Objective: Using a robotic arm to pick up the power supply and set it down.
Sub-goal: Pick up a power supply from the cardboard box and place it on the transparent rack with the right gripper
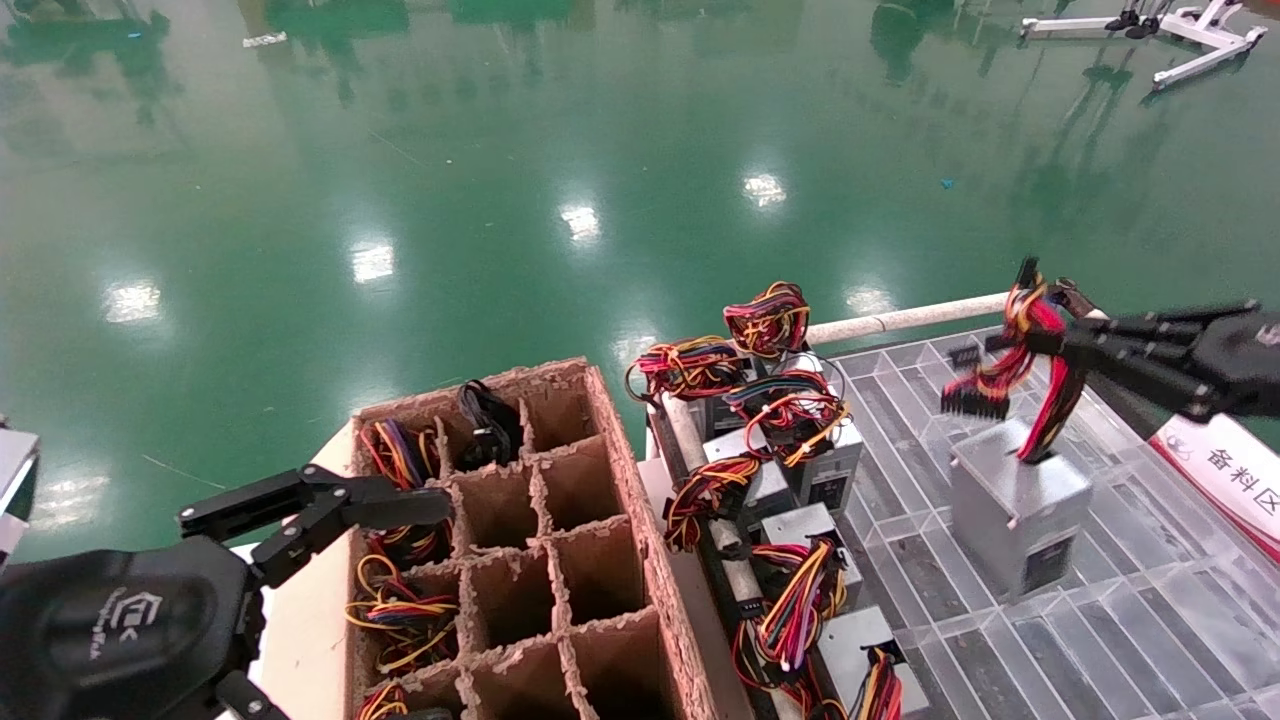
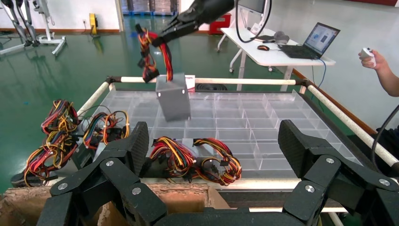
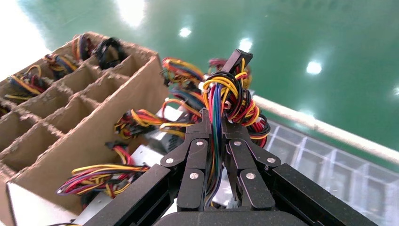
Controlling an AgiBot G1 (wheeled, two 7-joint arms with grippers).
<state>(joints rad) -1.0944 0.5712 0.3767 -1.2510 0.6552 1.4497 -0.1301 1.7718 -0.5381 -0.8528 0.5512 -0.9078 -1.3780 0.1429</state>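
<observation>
My right gripper (image 1: pixel 1045 335) is shut on the red, yellow and black wire bundle (image 1: pixel 1010 365) of the power supply (image 1: pixel 1015 510). The grey metal box hangs tilted from the wires over the clear compartment tray (image 1: pixel 1150 620); I cannot tell whether its base touches the tray. In the right wrist view the right gripper (image 3: pixel 216 125) clamps the wires (image 3: pixel 228 92) and hides the box. The left wrist view shows the power supply (image 2: pixel 173 96) hanging under the right gripper (image 2: pixel 162 36). My left gripper (image 1: pixel 380 525) is open and holds nothing, parked over the cardboard box's left side; its fingers (image 2: pixel 134 146) stand wide apart.
A brown cardboard divider box (image 1: pixel 600 560) has wire bundles in its left cells. A row of other power supplies (image 1: pixel 790 470) lies between it and the tray. A white rail (image 1: pixel 900 320) borders the tray, and a red-white sign (image 1: pixel 1230 470) lies at right. A laptop table (image 2: pixel 282 52) stands beyond.
</observation>
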